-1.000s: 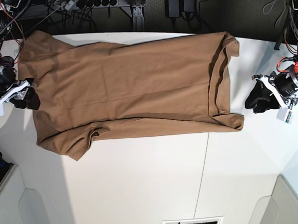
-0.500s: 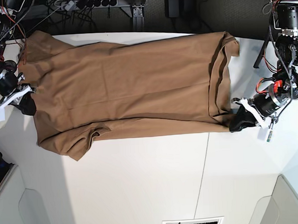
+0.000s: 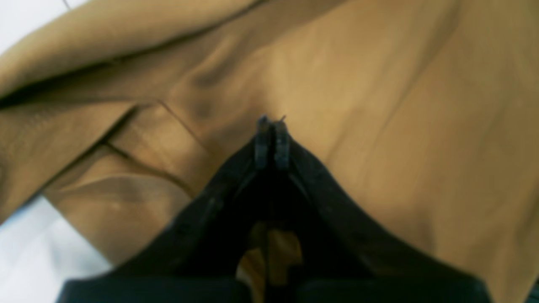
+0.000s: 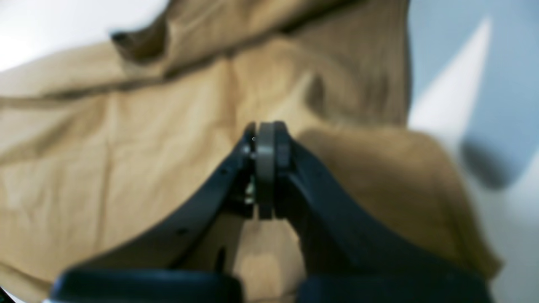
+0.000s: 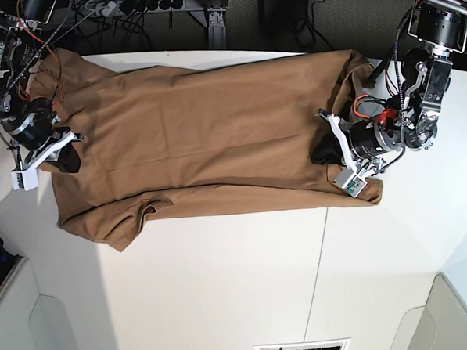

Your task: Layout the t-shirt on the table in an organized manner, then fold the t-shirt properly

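— Across the far half of the large smooth white table (image 5: 224, 293), the plain tan short-sleeved soft-fabric t-shirt (image 5: 208, 137) lies spread out. How far along would you say this is?

— Early, I'd judge. It is laid out roughly flat, but one end, on the base view's right, has a band turned back over itself, and the near left corner is rumpled. The far left corner seems to reach the table's edge. No proper fold shows yet, so the tidying is unfinished and the folding is all still to do.

— Which way does it run?

— Its long axis runs left to right in the base view, along the table's far edge. I can't tell which end is the neck; no label shows.

— And the grippers?

— The left gripper (image 5: 323, 151) sits over the turned-back band, its jaws pressed together; in its wrist view the tips meet on the cloth, though whether fabric is pinched I can't tell. The right gripper (image 5: 65, 160) is at the opposite end, jaws likewise together above the shirt, with no fabric clearly between them.
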You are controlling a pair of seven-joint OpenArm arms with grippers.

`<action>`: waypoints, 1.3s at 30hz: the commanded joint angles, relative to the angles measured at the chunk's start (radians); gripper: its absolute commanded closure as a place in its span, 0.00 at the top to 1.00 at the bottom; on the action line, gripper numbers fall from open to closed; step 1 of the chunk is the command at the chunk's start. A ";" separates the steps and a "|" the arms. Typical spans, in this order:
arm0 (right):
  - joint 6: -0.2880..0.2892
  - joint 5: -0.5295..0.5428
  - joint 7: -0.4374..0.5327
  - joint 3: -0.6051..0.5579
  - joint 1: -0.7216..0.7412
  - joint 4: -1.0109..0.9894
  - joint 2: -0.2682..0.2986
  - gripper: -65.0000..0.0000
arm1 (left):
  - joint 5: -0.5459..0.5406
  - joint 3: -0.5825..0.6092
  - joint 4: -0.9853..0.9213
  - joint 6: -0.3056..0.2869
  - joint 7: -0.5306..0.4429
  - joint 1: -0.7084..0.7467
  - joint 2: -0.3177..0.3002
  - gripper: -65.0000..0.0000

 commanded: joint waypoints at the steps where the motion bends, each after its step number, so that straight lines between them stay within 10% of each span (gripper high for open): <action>1: 0.008 0.014 0.031 -0.006 0.011 -0.008 0.014 0.00 | -0.002 -0.006 0.013 -0.003 -0.009 -0.019 -0.014 0.00; 39: -0.002 -0.098 0.057 -0.021 0.010 -0.124 0.025 0.00 | 0.043 -0.009 0.013 0.101 0.043 -0.020 -0.230 0.00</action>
